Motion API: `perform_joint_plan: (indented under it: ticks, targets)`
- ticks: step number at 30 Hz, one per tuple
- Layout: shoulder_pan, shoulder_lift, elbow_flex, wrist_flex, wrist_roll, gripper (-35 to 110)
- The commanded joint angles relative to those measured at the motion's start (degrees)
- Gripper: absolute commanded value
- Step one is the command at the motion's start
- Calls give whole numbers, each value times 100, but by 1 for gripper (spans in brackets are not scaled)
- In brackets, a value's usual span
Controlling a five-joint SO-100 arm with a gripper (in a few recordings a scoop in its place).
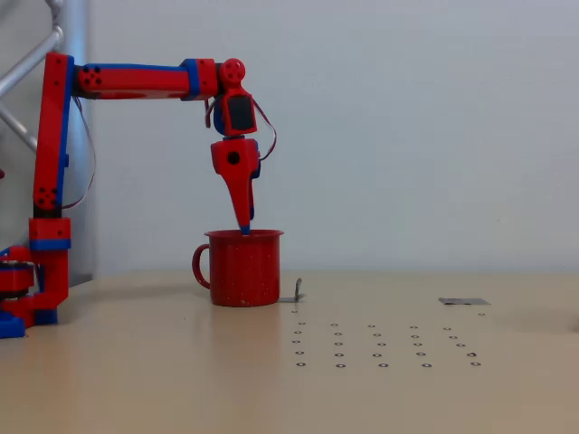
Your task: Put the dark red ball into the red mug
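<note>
The red mug (242, 268) stands on the tan table left of centre, its loop handle pointing left. My red and blue gripper (244, 230) points straight down over it, and its tip just reaches the mug's rim. The jaws are open, but from this side they overlap into one narrow point, with nothing visible between them. The dark red ball is hidden from this side view.
The arm's base (27, 298) stands at the far left edge. A small metal piece (297, 291) sits just right of the mug. A flat grey piece (463, 301) lies further right. A grid of small marks (380, 344) covers the table in front.
</note>
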Motion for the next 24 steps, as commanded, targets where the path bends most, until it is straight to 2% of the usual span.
perform_joint_plan:
  ticks: [1, 4, 8, 12, 15, 19, 24]
  targets:
    - [114, 703, -422, -193, 35, 33]
    - [185, 853, -422, -114, 246, 24]
    - [387, 1134, -422, -53, 773, -2]
    - [773, 1424, -422, 62, 1257, -2]
    - [1037, 1705, -316, 123, 1099, -2]
    - [1441, 2048, 44, 158, 1397, -2]
    - [1969, 2962, 1283, -773, 3050, -2]
